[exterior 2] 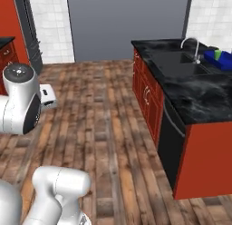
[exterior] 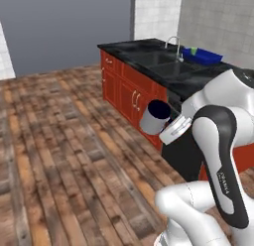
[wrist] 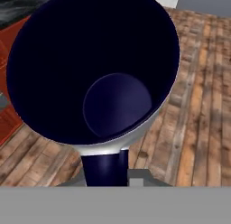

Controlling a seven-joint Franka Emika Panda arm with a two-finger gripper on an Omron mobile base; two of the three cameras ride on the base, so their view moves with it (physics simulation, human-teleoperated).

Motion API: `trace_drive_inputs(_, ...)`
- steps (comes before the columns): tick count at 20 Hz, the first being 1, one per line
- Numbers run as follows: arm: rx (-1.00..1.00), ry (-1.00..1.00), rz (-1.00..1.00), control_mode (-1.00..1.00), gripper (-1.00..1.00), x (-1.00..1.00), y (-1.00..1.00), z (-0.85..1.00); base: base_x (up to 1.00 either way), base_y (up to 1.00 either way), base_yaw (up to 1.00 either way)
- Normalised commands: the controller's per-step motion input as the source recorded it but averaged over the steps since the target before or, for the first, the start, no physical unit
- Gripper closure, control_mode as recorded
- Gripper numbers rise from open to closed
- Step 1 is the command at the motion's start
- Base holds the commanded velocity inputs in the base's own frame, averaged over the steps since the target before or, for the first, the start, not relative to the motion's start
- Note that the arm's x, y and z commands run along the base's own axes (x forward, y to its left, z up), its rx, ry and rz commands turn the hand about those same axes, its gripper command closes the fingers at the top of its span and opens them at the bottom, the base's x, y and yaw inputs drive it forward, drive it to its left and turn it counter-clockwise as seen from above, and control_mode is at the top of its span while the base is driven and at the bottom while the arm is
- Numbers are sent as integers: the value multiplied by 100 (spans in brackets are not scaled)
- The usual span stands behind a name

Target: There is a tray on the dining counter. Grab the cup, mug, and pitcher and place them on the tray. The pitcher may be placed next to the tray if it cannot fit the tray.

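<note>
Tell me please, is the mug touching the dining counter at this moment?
Apart. In the left base view the mug hangs tilted in the claw, out in front of the red cabinets, below the dining counter top, with cabinet doors behind it.

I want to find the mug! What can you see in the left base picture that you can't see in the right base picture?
The left base picture has the grey-white mug with its dark inside, held tipped on its side at the pincer, out over the wooden floor in front of the red cabinets. The right base picture has a second red cabinet at its far left edge. Both share the black counter with sink and faucet, and the blue tray with the green cup.
</note>
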Motion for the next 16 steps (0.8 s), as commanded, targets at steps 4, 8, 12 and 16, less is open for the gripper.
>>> trace_drive_inputs(4, 0, 0, 0, 100, 100, 0, 0, 0, -7, -100, 0)
trace_drive_inputs(8, 0, 0, 0, 100, 100, 0, 0, 0, 4, -100, 0)
trace_drive_inputs(12, 0, 0, 0, 100, 100, 0, 0, 0, 17, -100, 0)
trace_drive_inputs(16, 0, 0, 0, 100, 100, 0, 0, 0, 21, -100, 0)
